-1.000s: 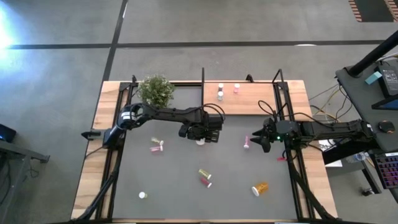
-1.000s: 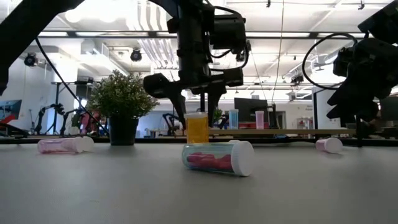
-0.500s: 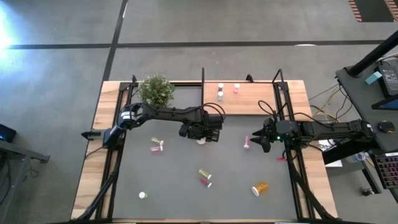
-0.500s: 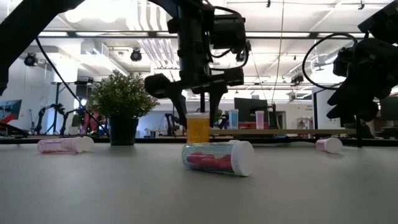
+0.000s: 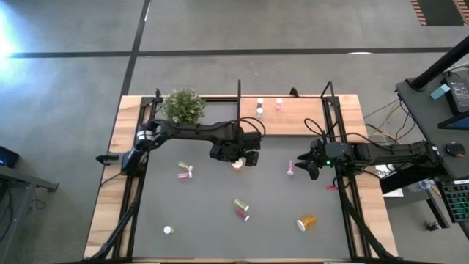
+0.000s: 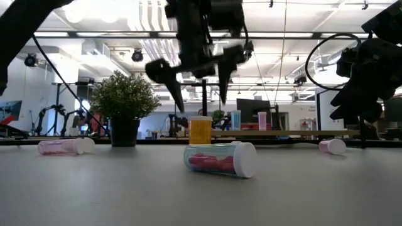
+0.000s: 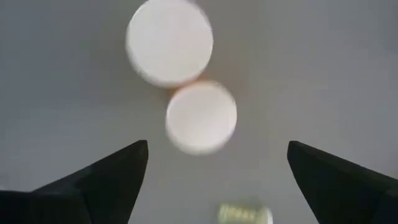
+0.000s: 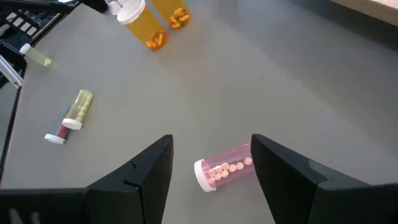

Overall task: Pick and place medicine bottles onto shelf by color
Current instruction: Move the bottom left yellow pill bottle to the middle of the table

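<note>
Two white-capped orange medicine bottles [image 7: 201,116] [image 7: 169,40] stand upright on their bases on the grey table; one shows in the low view as an orange bottle [image 6: 200,130]. My left gripper [image 6: 201,105] hangs open right above them, its fingers clear of the caps. A pink bottle [image 8: 221,169] lies on its side near the table's right edge. My right gripper [image 8: 214,177] hovers open over it, fingers on either side, not touching. The wooden shelf [image 5: 300,121] at the far edge carries two white-capped bottles [image 5: 259,111] and a pink one [image 5: 278,104].
A potted plant [image 5: 183,106] stands at the far left. Loose bottles lie about: a yellow-green and a pink one [image 5: 185,171], a yellow-green and a red one [image 5: 241,209], an orange one [image 5: 306,221], a white one [image 5: 168,229]. Black shelf posts [image 5: 327,95] rise beside my right arm.
My left gripper has opened, let go of the orange bottle and gone up, its fingertips now above the cap. The bottle has stayed upright in its place on the table.
</note>
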